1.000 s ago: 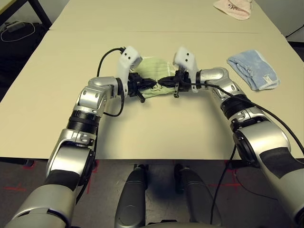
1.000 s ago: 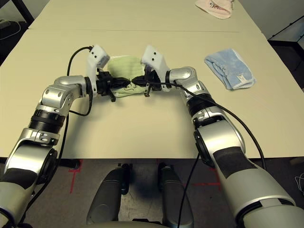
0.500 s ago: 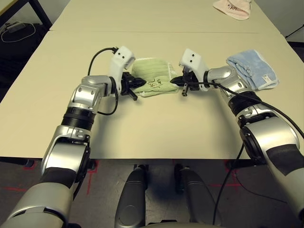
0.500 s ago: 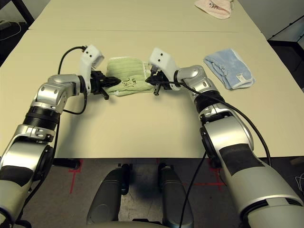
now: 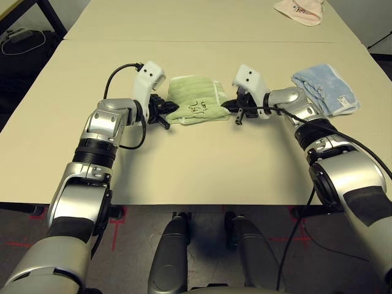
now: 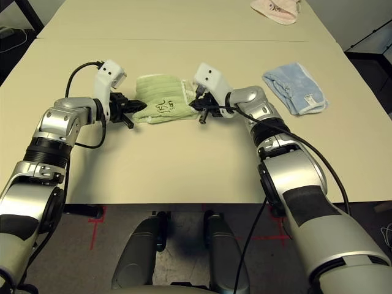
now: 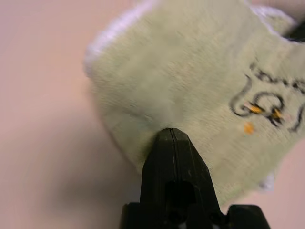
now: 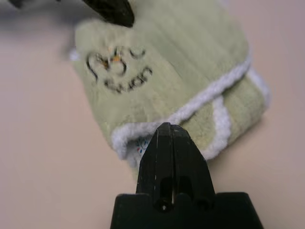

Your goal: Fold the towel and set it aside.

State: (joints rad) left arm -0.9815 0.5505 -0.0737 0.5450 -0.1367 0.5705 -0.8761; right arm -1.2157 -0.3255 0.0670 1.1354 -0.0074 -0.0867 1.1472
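The green towel (image 5: 195,100) lies folded into a small thick bundle on the beige desk (image 5: 202,165), roughly midway between the two arms. Its dark swan mark faces up on the near half, and white edging shows along the layered side nearest the right arm.

The left arm reaches forward from the lower left, elbow out, with the forearm angled inward and the wrist bent so that the left gripper (image 5: 166,113) points across toward the towel, tipped slightly downward. Its jaws are pressed fully together, and the tips meet the near left corner of the bundle. In the left wrist view the closed black tips (image 7: 171,138) sit right at the towel's rim; whether any cloth is pinched between them cannot be told.

The right arm mirrors this pose from the other side, forearm running inward and the wrist turned so the right gripper (image 5: 228,105) points left at the towel's right edge, also a little below level. Its jaws are closed tight too, with the tips (image 8: 164,136) at the white-edged fold.

A crumpled light blue towel (image 5: 326,90) lies on the desk beyond the right forearm, and a pink towel (image 5: 299,10) rests at the far right corner.
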